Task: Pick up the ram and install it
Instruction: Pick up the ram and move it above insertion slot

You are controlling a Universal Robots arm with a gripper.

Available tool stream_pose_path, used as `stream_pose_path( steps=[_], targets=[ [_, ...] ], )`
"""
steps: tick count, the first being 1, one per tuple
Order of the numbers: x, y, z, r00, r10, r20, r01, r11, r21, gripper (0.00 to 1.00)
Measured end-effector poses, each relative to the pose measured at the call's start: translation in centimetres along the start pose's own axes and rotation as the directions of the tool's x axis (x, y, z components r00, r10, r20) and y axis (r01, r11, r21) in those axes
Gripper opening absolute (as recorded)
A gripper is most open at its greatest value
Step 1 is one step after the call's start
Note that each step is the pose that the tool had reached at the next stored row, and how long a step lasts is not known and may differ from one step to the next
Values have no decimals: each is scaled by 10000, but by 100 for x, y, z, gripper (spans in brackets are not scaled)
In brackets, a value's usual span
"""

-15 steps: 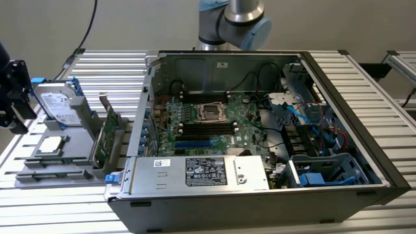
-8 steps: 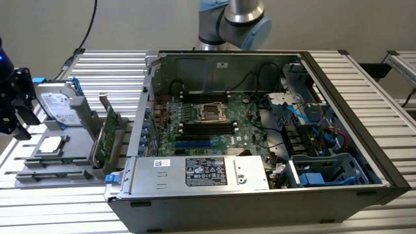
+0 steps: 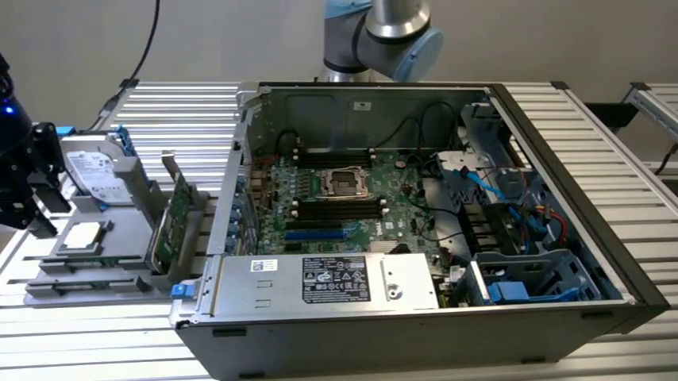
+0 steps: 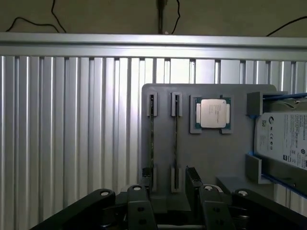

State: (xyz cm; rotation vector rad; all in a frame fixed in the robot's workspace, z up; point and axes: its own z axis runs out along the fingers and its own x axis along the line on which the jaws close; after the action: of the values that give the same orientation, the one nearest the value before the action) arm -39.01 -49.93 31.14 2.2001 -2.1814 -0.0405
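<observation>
Two ram sticks stand on edge in slots of a grey holder point(image 4: 211, 158); the wrist view sees them edge-on as thin dark lines, one ram stick point(image 4: 151, 143) beside the other ram stick point(image 4: 176, 143). In the exterior view the ram point(image 3: 171, 222) shows as thin strips in the slots at the holder's front, at the exterior view's left. My gripper point(image 4: 171, 203) hovers above the holder's near edge, open, with nothing between its fingers point(image 4: 139, 203). In the exterior view the gripper point(image 3: 37, 214) is the black shape at the far left, over the holder.
On the holder also lie a CPU point(image 4: 212, 113) and a silver hard drive in a blue frame point(image 4: 283, 139). The open computer case point(image 3: 424, 198) holds the green motherboard point(image 3: 339, 198) with black memory slots point(image 3: 339, 208), cables and a power supply point(image 3: 329, 279). Everything rests on ribbed aluminium table point(image 4: 72, 134).
</observation>
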Motion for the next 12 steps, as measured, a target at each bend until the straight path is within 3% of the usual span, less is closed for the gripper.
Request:
stream_pose_path(
  steps=[12],
  targets=[
    [-2,-11,220,10000,6,1,-6,10000,1,42]
  ],
)
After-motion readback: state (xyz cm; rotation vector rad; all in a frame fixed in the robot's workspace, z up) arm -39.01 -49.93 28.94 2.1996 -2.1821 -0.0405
